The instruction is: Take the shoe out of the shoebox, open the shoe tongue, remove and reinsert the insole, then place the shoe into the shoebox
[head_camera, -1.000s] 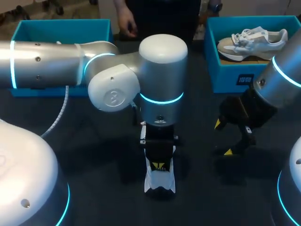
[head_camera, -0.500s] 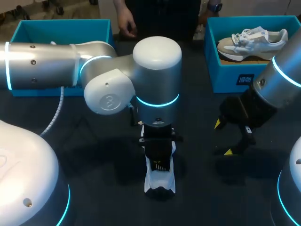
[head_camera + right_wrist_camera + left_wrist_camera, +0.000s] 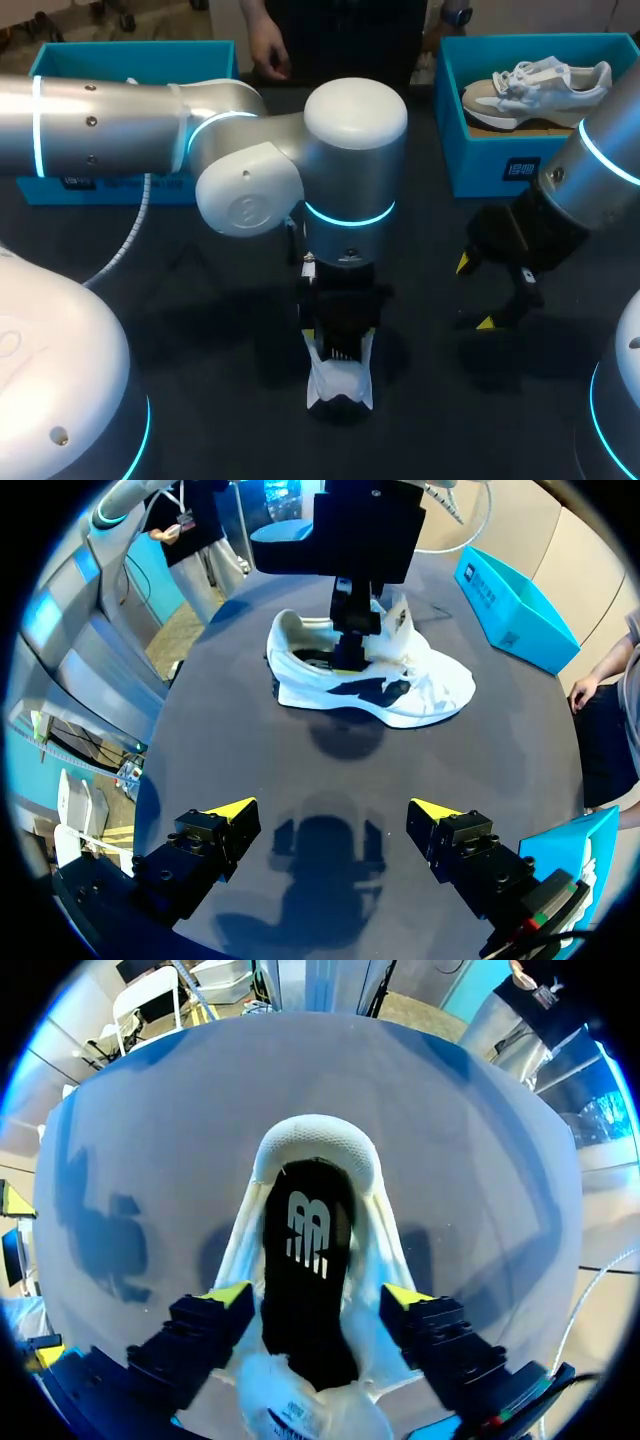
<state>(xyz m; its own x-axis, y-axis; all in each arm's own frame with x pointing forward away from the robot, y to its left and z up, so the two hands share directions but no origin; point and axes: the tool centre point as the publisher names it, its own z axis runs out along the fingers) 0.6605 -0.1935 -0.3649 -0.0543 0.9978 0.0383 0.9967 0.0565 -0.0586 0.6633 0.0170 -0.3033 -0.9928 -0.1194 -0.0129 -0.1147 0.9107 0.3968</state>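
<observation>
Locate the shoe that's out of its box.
In the head view the shoe lies mid-table, directly under the left pincer; the right pincer hangs apart to its right.

insole (image 3: 305, 1260): white logo mark on black
right shoebox (image 3: 520, 168): front label, print too small to read
left shoebox (image 3: 100, 185): front label, illegible

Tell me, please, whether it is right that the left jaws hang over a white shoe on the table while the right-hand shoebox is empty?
Not empty: the head view shows a second shoe lying in the right-hand shoebox. The rest is right.
</observation>
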